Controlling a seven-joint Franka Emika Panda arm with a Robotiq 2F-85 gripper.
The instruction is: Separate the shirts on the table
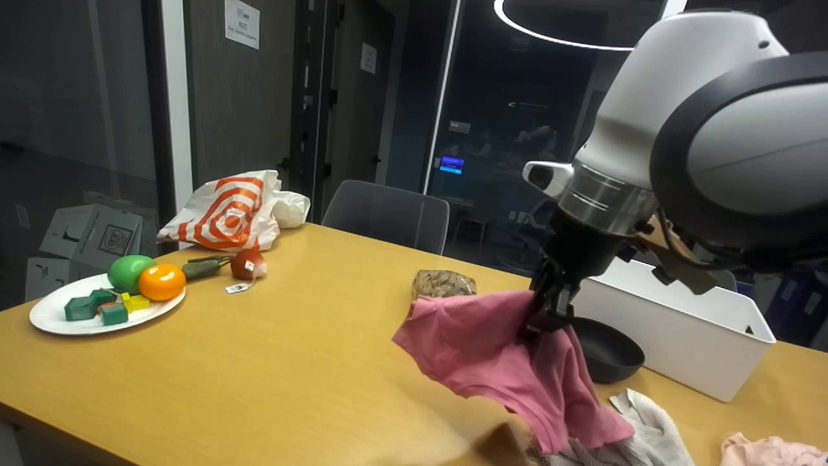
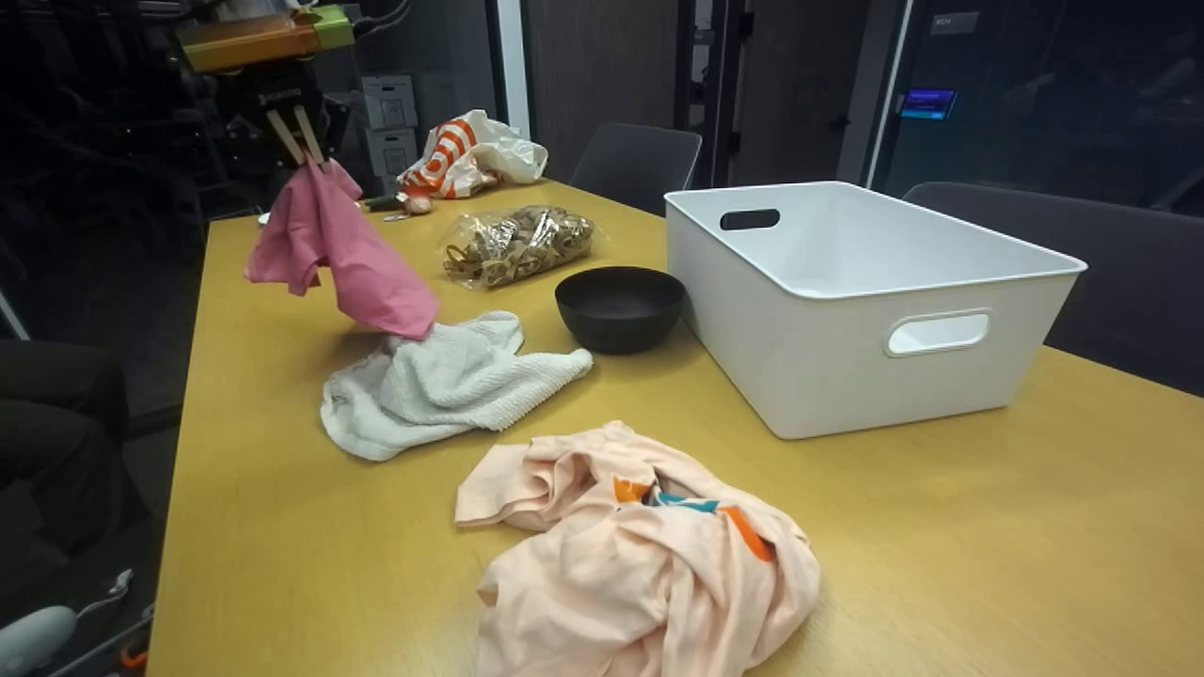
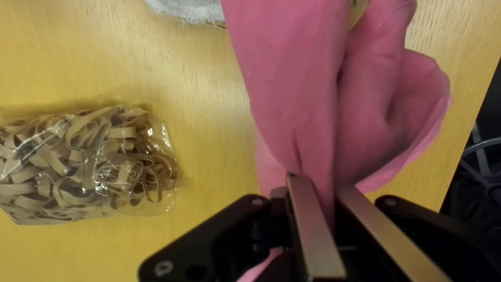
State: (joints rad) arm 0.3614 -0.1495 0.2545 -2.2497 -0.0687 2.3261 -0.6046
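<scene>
Over a yellow wooden desk [image 2: 329, 564], near a long edge, my black claw [image 3: 323, 184] pinches a pink fabric shirt [image 2: 343, 249], seemingly mid-separation; next, I should lower it clear of the crumpled off-white cloth [image 2: 442, 381].

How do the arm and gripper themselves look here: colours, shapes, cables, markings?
The arm has rounded white shells, a wide dark band and a silvery collar near the wrist. The gripper is black, with two slim fingers showing flat tan surfaces and a pale marking too small to read. An orange-and-green block sits above it, with dark cables nearby.
</scene>
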